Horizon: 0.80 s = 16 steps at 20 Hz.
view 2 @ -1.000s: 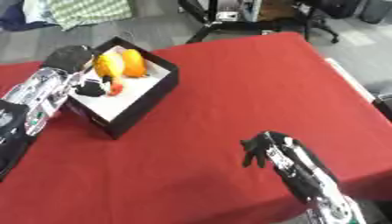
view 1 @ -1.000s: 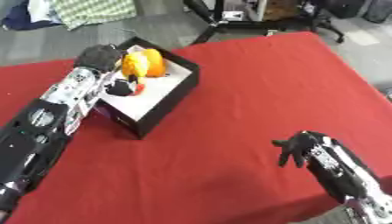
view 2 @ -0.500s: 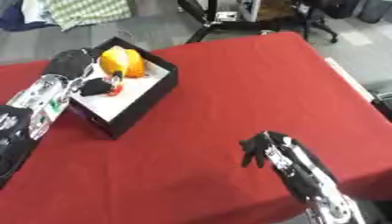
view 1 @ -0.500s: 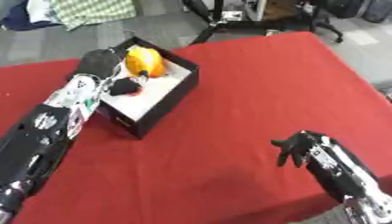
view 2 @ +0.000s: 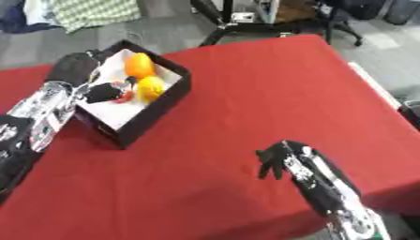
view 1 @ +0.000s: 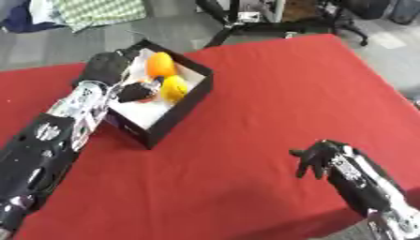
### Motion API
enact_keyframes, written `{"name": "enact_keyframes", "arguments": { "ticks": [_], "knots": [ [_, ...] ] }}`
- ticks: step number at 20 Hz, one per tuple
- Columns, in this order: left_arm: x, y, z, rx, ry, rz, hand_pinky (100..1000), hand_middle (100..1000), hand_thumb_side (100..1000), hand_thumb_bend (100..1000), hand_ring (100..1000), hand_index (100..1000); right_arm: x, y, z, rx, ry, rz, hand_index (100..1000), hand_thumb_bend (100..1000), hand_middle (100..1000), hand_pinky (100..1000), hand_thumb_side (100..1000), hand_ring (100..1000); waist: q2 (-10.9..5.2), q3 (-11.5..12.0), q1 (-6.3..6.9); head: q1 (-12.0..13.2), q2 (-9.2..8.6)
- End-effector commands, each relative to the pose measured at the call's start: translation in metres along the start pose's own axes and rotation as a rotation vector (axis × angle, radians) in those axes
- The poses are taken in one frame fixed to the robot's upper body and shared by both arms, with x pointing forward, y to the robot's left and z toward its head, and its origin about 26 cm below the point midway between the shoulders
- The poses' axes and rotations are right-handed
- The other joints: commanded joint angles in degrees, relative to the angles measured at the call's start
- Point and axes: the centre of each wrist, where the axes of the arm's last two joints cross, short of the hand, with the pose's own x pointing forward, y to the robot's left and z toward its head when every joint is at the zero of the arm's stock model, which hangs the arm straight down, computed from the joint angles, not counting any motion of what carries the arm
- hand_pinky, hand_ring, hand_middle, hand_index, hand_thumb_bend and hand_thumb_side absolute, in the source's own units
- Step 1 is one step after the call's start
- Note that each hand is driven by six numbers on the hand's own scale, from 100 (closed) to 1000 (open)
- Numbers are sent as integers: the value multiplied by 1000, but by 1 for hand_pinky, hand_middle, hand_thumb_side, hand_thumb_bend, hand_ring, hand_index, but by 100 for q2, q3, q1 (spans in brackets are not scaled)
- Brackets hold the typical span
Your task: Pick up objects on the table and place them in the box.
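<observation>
We find the left hand (view 1: 111, 70) over the near-left wall of the black open-topped box with the white floor (view 1: 190, 95), which stands on the red-covered table (view 1: 271, 84). Its dark fingers reach down into the box; we cannot tell whether they are curled or straight. Just beyond the fingertips, inside the box, lie an orange round fruit (view 1: 160, 64) and a yellow round fruit (view 1: 173, 87), touching or nearly so. A small red fruit is held at the tips of the fingers. We judge this to be the release step, the hand positioned over the box so the item drops onto its floor. The right hand (view 1: 320, 157) rests idle well apart, lower right, fingers loosely bent, holding nothing.
</observation>
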Motion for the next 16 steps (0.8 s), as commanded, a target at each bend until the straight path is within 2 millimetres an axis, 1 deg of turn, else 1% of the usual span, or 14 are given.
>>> {"name": "enact_keyframes", "arguments": {
  "ticks": [1, 2, 3, 4, 5, 6, 7, 9, 10, 11, 12, 13, 14, 16],
  "knots": [
    [-20, 28, 4, 62, 10, -6, 791, 737, 1000, 343, 688, 944, 6, -2, -1, -4, -17, 21, 565, 100, 264, 895, 698, 465, -40, 34, -3, -61, -11],
    [-27, 31, 7, 60, 9, -6, 797, 747, 1000, 312, 698, 949, 6, -3, 0, -10, -14, 24, 565, 100, 264, 895, 707, 465, -43, 59, 6, -79, -11],
    [-33, 35, 10, 55, 10, -7, 797, 747, 999, 306, 699, 949, 6, -3, 1, -15, -11, 27, 565, 100, 264, 895, 705, 465, -46, 73, 13, -96, -11],
    [-41, 38, 13, 46, 17, -6, 802, 752, 956, 288, 705, 948, 6, -4, 1, -18, -10, 29, 565, 100, 264, 895, 701, 465, -50, 88, 21, -124, -11],
    [-50, 40, 15, 34, 30, -4, 803, 755, 940, 281, 709, 949, 5, -4, 1, -21, -8, 30, 565, 100, 264, 895, 707, 465, -54, 103, 28, -137, -11],
    [-60, 40, 18, 15, 47, -3, 807, 760, 893, 253, 716, 949, 5, -4, 2, -22, -4, 32, 565, 100, 264, 896, 724, 465, -59, 120, 35, -142, -11],
    [-71, 41, 22, -4, 63, -4, 809, 760, 882, 252, 721, 948, 5, -4, 2, -22, -1, 34, 565, 100, 263, 895, 705, 465, -63, 120, 39, -145, -11],
    [-90, 39, 28, -53, 89, -14, 814, 771, 895, 285, 731, 949, 5, -3, 3, -17, -1, 34, 565, 100, 264, 895, 712, 465, -70, 108, 45, -141, -11],
    [-97, 36, 31, -81, 96, -24, 823, 781, 908, 334, 743, 951, 4, -3, 3, -17, 1, 35, 565, 100, 264, 895, 719, 465, -73, 105, 44, -138, -11],
    [-102, 33, 33, -108, 99, -35, 823, 782, 910, 339, 744, 951, 4, -3, 3, -17, 2, 35, 565, 100, 264, 895, 719, 465, -75, 103, 43, -137, -11],
    [-105, 28, 35, -138, 101, -45, 829, 789, 939, 393, 752, 953, 4, -3, 3, -17, 2, 36, 565, 100, 264, 895, 712, 465, -73, 101, 41, -127, -11],
    [-109, 22, 36, -170, 104, -54, 829, 791, 943, 404, 754, 954, 4, -3, 3, -18, 1, 36, 565, 100, 264, 895, 713, 465, -73, 99, 40, -114, -11],
    [-111, 17, 36, -202, 105, -64, 828, 801, 950, 433, 762, 959, 4, -4, 3, -19, 1, 37, 565, 100, 264, 895, 715, 465, -73, 102, 39, -119, -11],
    [-116, 10, 37, -252, 110, -78, 826, 806, 956, 448, 766, 962, 4, -4, 3, -20, 1, 37, 564, 100, 264, 895, 720, 465, -69, 106, 37, -140, -11]
  ]
}}
